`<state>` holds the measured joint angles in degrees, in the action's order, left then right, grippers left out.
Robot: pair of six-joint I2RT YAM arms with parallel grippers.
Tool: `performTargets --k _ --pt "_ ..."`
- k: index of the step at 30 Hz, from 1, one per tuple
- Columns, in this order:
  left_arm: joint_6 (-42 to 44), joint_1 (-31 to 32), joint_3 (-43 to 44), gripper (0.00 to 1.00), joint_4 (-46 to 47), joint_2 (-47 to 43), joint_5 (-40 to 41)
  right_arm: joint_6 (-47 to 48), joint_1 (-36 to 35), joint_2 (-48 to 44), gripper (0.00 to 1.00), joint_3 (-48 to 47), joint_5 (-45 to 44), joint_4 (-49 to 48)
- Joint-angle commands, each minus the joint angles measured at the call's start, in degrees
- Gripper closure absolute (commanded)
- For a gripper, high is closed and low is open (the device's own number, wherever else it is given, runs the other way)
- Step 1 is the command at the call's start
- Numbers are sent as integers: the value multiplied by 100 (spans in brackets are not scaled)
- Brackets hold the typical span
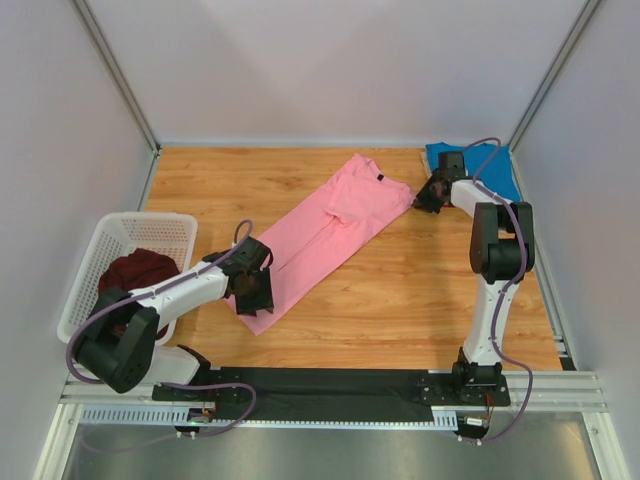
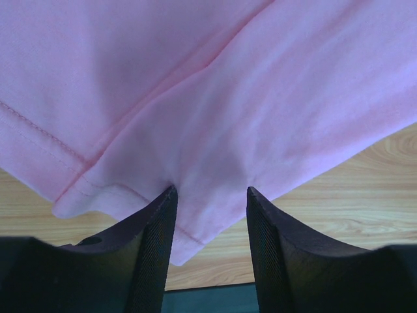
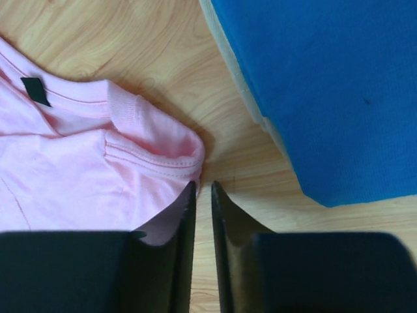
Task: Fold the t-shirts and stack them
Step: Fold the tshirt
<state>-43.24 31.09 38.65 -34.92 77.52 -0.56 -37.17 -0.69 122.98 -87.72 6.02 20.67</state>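
Note:
A bright pink t-shirt [image 1: 330, 235], folded lengthwise, lies diagonally across the middle of the wooden table. My left gripper [image 1: 256, 300] is at its near hem. In the left wrist view the gripper [image 2: 210, 189] is open, with the hem corner of the pink shirt [image 2: 228, 85] lying between the fingertips. My right gripper [image 1: 420, 200] is at the shirt's collar end. In the right wrist view it [image 3: 202, 184] is shut on nothing, just right of the pink shoulder edge [image 3: 156, 153]. A folded blue t-shirt [image 1: 500, 162] lies at the back right and shows in the right wrist view [image 3: 326, 85]. A dark maroon t-shirt [image 1: 135, 272] lies crumpled in the basket.
A white plastic lattice basket [image 1: 120, 222] stands at the left edge of the table. Grey walls close in the left, back and right sides. A black strip and metal rail [image 1: 330, 385] run along the near edge by the arm bases.

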Motion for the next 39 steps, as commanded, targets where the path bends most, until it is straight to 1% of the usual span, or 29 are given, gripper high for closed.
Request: performTargets --k 1,2,6,12,14,15,20,22,24,27,29,32,33,34,35,36,37,38,39 --pt "-61 20 -209 46 99 150 -32 130 16 165 86 -131 -215 77" --pt "-79 20 -218 46 90 124 -6 148 25 200 89 -166 -268 104" --pt "-166 20 -253 46 81 18 -67 175 16 323 94 -359 -277 262" --pt "-369 72 -438 45 319 -395 -611 201 25 656 97 -860 -338 683" --pt "-352 81 -333 45 179 -509 -639 219 16 736 98 -1070 -338 772" --pt "-325 81 -280 44 56 -535 -656 236 16 771 99 -1132 -321 807" --pt "-211 90 221 44 -252 -728 -814 342 16 1096 100 -1616 -225 930" --pt "-158 99 387 44 -244 -773 -1007 412 16 1228 100 -2019 -216 1071" --pt "87 116 494 44 -217 -817 -1209 456 16 1448 100 -2492 -224 1237" --pt "447 125 766 43 -358 -817 -1096 544 16 1729 100 -2916 -207 1378" --pt "623 125 880 43 -454 -651 -1035 544 25 1843 100 -3268 -207 1431" --pt "949 134 986 46 -586 -353 -1148 553 16 2002 100 -3567 -180 1458" --pt "1010 143 977 51 -578 -299 -1157 544 199 2019 100 -3620 -180 1510" --pt "1081 143 890 54 -552 -229 -1166 535 218 2002 100 -3638 -154 1519" --pt "1099 143 837 56 -525 -211 -1183 526 236 1976 99 -3612 -41 1519" --pt "1099 134 776 58 -464 -184 -1210 518 262 1932 96 -3577 13 1511" --pt "1064 143 645 63 -403 -175 -1245 526 262 1766 91 -3498 48 1476" --pt "1038 143 556 65 -341 -167 -1262 526 262 1678 81 -3288 127 1423" --pt "985 143 381 67 -219 -167 -1263 492 262 1564 76 -3156 162 1301"
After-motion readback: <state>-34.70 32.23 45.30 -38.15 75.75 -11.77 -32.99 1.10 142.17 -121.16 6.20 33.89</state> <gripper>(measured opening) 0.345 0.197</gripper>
